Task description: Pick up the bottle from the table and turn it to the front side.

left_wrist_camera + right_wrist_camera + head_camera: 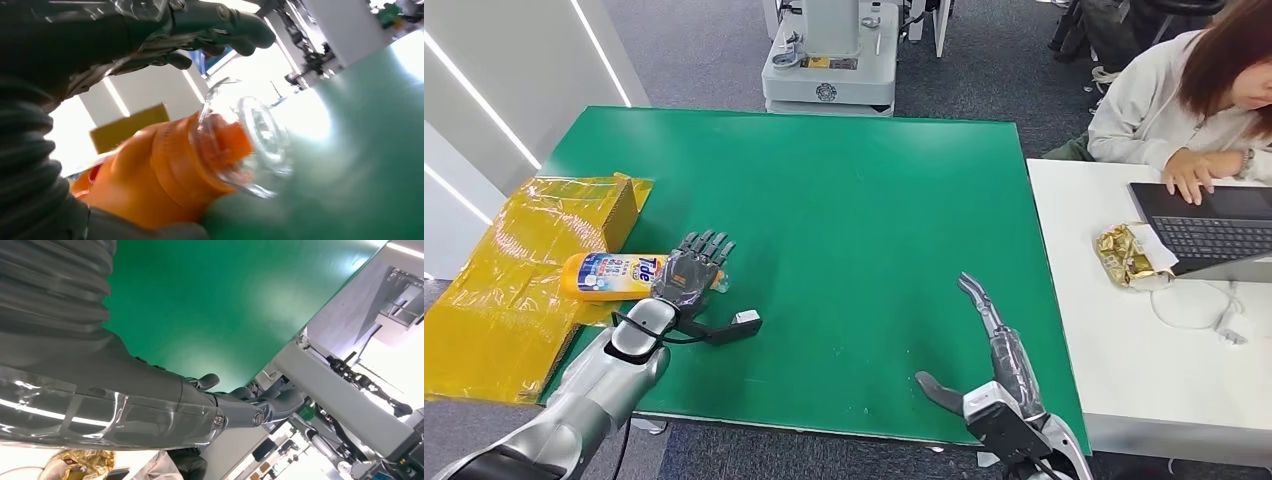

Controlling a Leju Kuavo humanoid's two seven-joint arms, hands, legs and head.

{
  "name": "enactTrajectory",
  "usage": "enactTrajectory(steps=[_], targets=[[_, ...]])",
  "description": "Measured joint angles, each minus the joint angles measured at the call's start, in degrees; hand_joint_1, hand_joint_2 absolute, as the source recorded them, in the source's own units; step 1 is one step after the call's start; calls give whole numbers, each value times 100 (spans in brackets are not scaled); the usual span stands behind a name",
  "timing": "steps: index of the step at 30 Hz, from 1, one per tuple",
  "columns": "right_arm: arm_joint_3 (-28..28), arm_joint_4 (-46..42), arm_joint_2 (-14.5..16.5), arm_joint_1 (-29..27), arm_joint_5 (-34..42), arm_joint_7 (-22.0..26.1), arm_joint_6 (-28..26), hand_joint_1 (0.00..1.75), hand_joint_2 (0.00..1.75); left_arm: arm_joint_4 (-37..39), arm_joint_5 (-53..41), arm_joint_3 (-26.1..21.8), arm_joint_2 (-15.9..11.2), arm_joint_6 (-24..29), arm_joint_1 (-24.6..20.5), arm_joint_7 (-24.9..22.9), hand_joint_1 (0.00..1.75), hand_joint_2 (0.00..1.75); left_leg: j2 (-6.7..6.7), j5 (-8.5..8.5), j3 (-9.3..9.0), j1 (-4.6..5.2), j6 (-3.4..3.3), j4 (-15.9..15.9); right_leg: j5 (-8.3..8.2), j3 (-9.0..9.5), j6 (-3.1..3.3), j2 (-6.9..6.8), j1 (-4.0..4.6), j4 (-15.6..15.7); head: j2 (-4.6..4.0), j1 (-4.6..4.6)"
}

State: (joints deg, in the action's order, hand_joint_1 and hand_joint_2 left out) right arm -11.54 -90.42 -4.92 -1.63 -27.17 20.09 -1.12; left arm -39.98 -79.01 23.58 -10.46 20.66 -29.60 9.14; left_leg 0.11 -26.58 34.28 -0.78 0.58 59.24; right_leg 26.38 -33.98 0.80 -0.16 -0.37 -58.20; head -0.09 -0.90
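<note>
Two hands are showing in my head view: my left hand (689, 272) is lying fingers-spread over the orange bottle (614, 274), lying sideways at the green table's (844, 200) nine o'clock edge; my right hand (989, 345) is hovering open at five o'clock. Left wrist view: fingers (220, 25) are arching above the bottle's clear cap (250, 140).

Grey carpet floor (704, 50), white desk (1124, 350), perhaps white wall panels (484, 90).

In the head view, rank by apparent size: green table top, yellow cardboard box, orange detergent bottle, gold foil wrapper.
1. Green table top
2. Yellow cardboard box
3. Orange detergent bottle, partly covered by the left hand
4. Gold foil wrapper; nearly the bottle's size, so that order is unsure.
</note>
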Motion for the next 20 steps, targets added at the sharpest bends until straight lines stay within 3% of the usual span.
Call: enactTrajectory(steps=[3, 9, 13, 20], targets=[[5, 2, 28, -5, 66, 22, 41, 0, 175, -317, 1182, -333, 186, -136, 279, 693, 0, 175, 2, 0, 1, 0, 0, 0, 0, -2, 0, 2, 0, 1, 0, 1], [7, 19, 76, 9, 199, 82, 76, 0, 175, -1032, 2190, -682, 420, -31, 781, 1117, 0, 175, 2, -1, 2, -1, 0, 0, 0, -3, 0, 2, 0, 1, 0, 0], [7, 72, 101, 72, 414, 144, 46, 0, 175, -2036, 2646, -781, 643, 614, 1256, 1051, 0, 175, -3, -1, 5, 0, -1, 0, 2, -2, -2, -5, 0, 2, 0, 2], [7, 148, 111, 127, 487, 170, 1, 0, 175, -2919, 2804, -790, 768, 614, 1571, 940, 0, 175, -5, -1, 5, -1, -1, 0, 2, -1, -2, -8, 0, 2, 0, 0]])
